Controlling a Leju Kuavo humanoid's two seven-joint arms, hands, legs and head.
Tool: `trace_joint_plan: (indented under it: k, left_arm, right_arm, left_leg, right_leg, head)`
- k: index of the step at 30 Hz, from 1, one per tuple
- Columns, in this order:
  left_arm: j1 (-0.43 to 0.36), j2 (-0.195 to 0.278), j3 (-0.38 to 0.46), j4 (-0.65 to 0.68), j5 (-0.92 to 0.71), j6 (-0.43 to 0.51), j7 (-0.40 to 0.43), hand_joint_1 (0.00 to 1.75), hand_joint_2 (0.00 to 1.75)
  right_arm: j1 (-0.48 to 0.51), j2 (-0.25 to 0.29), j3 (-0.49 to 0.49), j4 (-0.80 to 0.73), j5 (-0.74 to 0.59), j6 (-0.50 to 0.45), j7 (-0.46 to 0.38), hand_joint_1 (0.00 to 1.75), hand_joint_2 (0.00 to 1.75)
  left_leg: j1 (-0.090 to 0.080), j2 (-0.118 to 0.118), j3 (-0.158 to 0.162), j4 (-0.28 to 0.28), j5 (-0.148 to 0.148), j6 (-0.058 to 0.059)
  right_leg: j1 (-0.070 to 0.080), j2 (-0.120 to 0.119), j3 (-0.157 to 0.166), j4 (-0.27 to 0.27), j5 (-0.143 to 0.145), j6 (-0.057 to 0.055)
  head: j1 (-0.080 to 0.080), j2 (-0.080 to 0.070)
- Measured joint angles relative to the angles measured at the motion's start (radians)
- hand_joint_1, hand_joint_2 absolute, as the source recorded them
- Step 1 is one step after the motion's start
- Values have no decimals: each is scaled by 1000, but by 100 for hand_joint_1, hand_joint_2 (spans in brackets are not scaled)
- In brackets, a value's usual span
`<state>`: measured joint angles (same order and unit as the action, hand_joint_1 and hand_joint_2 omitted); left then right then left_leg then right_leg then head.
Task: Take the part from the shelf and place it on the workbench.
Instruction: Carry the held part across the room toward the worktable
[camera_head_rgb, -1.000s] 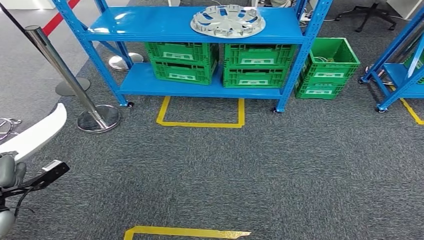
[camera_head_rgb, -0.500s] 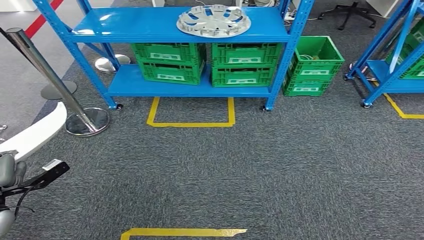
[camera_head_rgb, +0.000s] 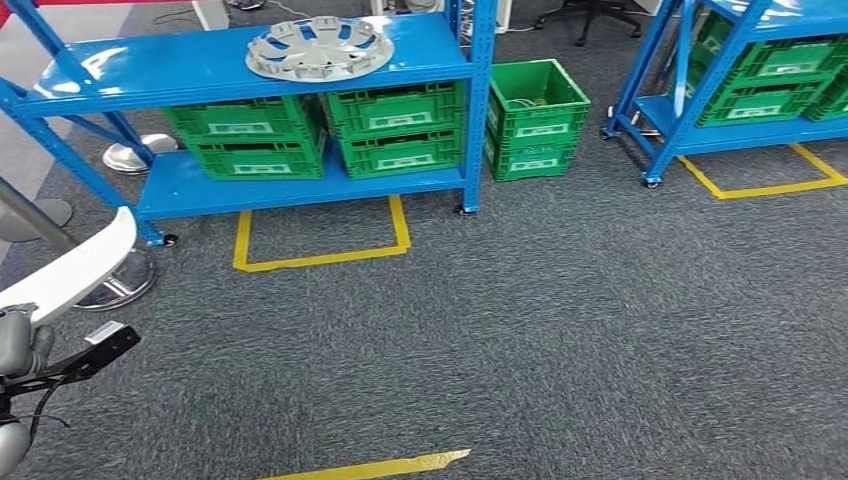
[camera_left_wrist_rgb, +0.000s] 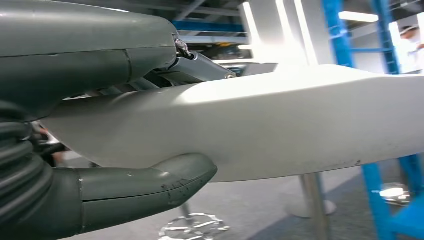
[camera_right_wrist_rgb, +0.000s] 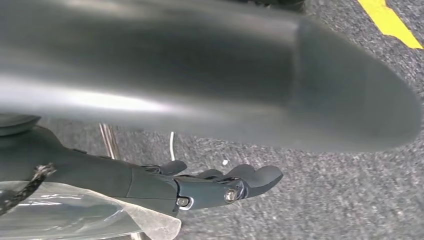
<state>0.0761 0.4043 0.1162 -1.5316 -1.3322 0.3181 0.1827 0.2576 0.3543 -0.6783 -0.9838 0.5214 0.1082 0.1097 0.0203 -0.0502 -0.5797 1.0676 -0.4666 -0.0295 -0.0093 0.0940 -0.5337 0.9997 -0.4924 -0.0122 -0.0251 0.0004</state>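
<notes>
Camera swung right, white part (camera_left_wrist_rgb: 300, 125) between left fingers (camera_left_wrist_rgb: 150, 185)

I see a blue shelf (camera_head_rgb: 300, 65) standing on grey carpet floor (camera_head_rgb: 560, 320) with a silver wheel cover (camera_head_rgb: 319, 47) flat on its upper deck. Two stacks of green crates (camera_head_rgb: 320, 135) sit side by side on the lower deck. A third stack of green crates (camera_head_rgb: 533, 118) stands on the floor just beside the shelf's post, and yellow tape (camera_head_rgb: 320, 240) marks the carpet.
</notes>
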Motion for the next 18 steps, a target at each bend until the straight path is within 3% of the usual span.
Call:
trace_joint_plan:
  k: [2,4,5,7,8,9,10,11,12,13,14,16,17,18]
  left_arm:
    - [-1,1,0,0,0,0,0,175,175]
    - [-4,2,0,-1,0,0,0,175,175]
    - [-6,2,0,-2,0,0,0,175,175]
    - [-7,1,-1,-3,0,0,0,175,175]
    - [-7,1,-1,-3,0,0,0,175,175]
    - [-5,1,0,-3,0,0,0,175,175]
    - [-3,0,0,-3,0,0,0,175,175]
    - [-3,-1,-1,-3,0,0,0,175,175]
    - [-3,-1,-1,-3,0,0,0,175,175]
    - [-4,-2,-1,-3,0,0,0,175,175]
    - [-4,-2,-1,-3,0,0,0,175,175]
    - [-6,-2,-1,-3,0,0,0,175,175]
    - [-6,-1,-1,-3,0,0,0,175,175]
    - [-7,-1,-1,-3,0,0,0,175,175]
  right_arm:
    - [-3,1,0,0,0,0,0,0,0]
    - [-1,2,0,1,0,0,-1,0,0]
    - [1,2,0,1,0,0,-1,0,0]
    - [0,2,0,1,0,-1,-1,0,0]
    - [-2,2,0,1,0,-2,-1,0,0]
    - [-4,2,0,1,0,-2,-1,0,0]
    - [-5,2,1,1,0,-2,-1,0,0]
    - [-5,2,1,1,0,-2,-1,0,0]
    - [-4,2,1,1,0,-2,-1,0,0]
    - [-4,2,0,1,0,-2,-1,0,0]
    - [-4,2,0,1,0,-2,-1,0,0]
    - [-6,2,0,1,0,-2,-1,0,0]
    - [-7,2,1,1,0,-2,-2,0,0]
    - [-7,2,1,1,0,-2,-2,0,0]
  left_leg:
    - [1,-27,27,-64,6,8]
    - [2,-6,28,-76,4,14]
    - [3,7,29,-82,7,18]
    - [5,34,32,-94,12,29]
    - [2,49,31,-95,13,32]
    - [-1,63,30,-94,13,34]
    - [-4,79,30,-94,13,35]
    - [-7,93,29,-94,13,35]
    - [-9,106,29,-93,13,35]
    - [-11,119,29,-92,13,35]
    - [-13,131,30,-91,12,34]
    - [-19,151,31,-86,9,28]
    - [-21,161,32,-84,8,24]
    - [-22,171,32,-83,8,20]
  right_leg:
    - [-3,25,-14,2,5,12]
    - [-5,46,-28,-2,11,28]
    - [-4,35,-35,2,7,33]
    - [-2,-22,-66,57,-32,40]
    - [-1,-58,-94,118,-65,42]
    - [-2,-78,-128,189,-98,44]
    - [-2,-87,-156,251,-122,46]
    - [-2,-91,-168,281,-127,47]
    - [-2,-93,-161,273,-115,47]
    - [-1,-98,-131,223,-86,44]
    - [2,-115,-88,149,-53,39]
    - [10,-154,-19,26,-16,27]
    - [14,-165,-7,0,-12,22]
    - [16,-161,-9,-5,-12,17]
  head:
    - [-1,0]
    - [-3,0]
    - [-1,0]
    - [4,0]
    - [6,0]
    - [8,0]
    - [9,0]
    - [8,0]
    - [9,0]
    - [9,0]
    - [9,0]
    - [8,0]
    - [8,0]
    - [7,0]
